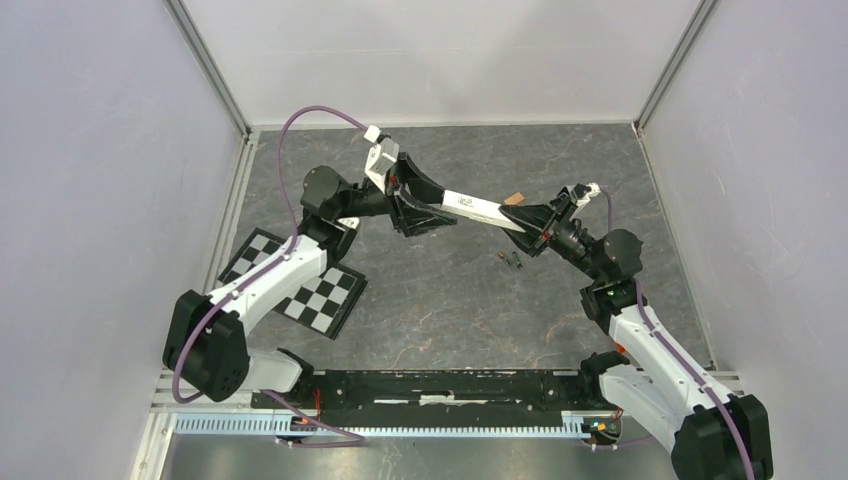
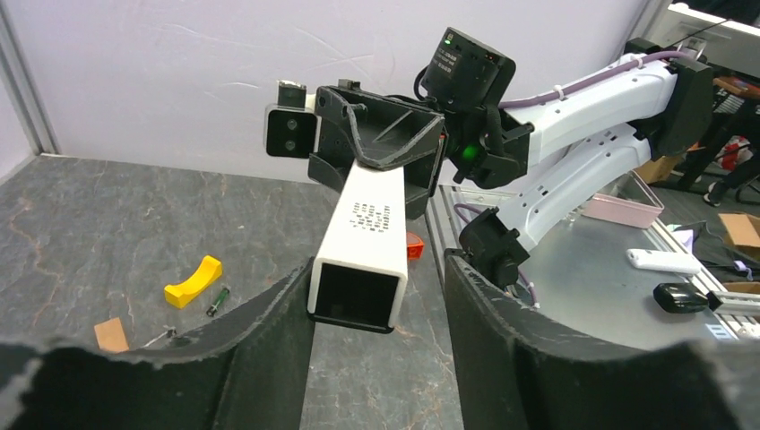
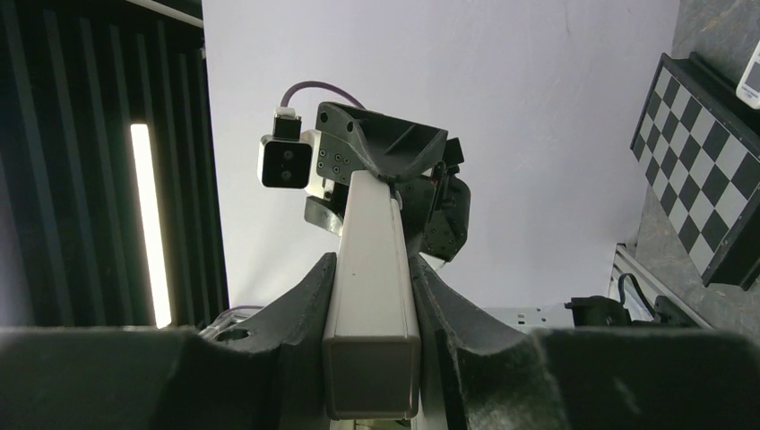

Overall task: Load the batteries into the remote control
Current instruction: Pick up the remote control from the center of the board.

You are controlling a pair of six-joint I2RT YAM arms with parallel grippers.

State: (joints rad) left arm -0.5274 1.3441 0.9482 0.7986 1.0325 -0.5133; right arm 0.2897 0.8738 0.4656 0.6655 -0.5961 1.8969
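Note:
The remote control [image 1: 480, 210] hangs in the air between both grippers. Its white face with small buttons [image 2: 372, 219] shows in the left wrist view, its dull grey back [image 3: 369, 305] in the right wrist view. My right gripper [image 1: 535, 225] is shut on one end, both fingers pressed on its sides [image 3: 372, 264]. My left gripper [image 1: 418, 212] is open around the other, dark hollow end [image 2: 376, 278]; the left finger is at its edge and the right finger stands apart. Batteries [image 1: 513, 259] lie on the table below; one greenish battery [image 2: 218, 301] shows.
A yellow curved piece [image 2: 193, 281] and a brown block [image 2: 111, 334] lie by the batteries. The brown block also shows in the top view [image 1: 515, 198]. A checkerboard [image 1: 300, 280] lies at the left. A small orange piece [image 2: 413, 245] lies by the right arm's base. Walls enclose the table.

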